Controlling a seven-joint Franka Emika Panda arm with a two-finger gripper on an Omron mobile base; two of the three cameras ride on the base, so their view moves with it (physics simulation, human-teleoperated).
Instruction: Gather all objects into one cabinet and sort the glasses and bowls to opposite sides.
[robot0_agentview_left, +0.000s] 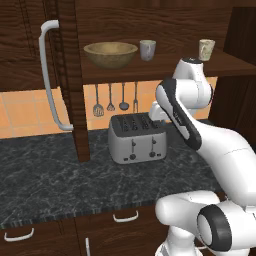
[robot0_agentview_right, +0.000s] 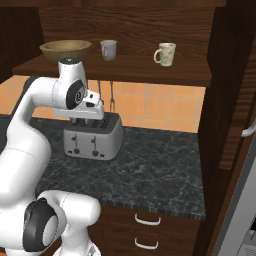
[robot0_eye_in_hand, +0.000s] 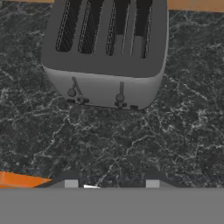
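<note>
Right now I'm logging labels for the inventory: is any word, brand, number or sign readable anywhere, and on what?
None can be read.
Toaster: knobs and levers on its front, no lettering visible.
Speckled mug: a mottled pattern, no text.
Grey cup and tan bowl: plain.

Wide tan bowl (robot0_agentview_left: 110, 54) upright at the shelf's left end. Grey tumbler (robot0_agentview_left: 147, 50) just right of it. Beige speckled mug (robot0_agentview_left: 206, 49) well apart, toward the right end.
</note>
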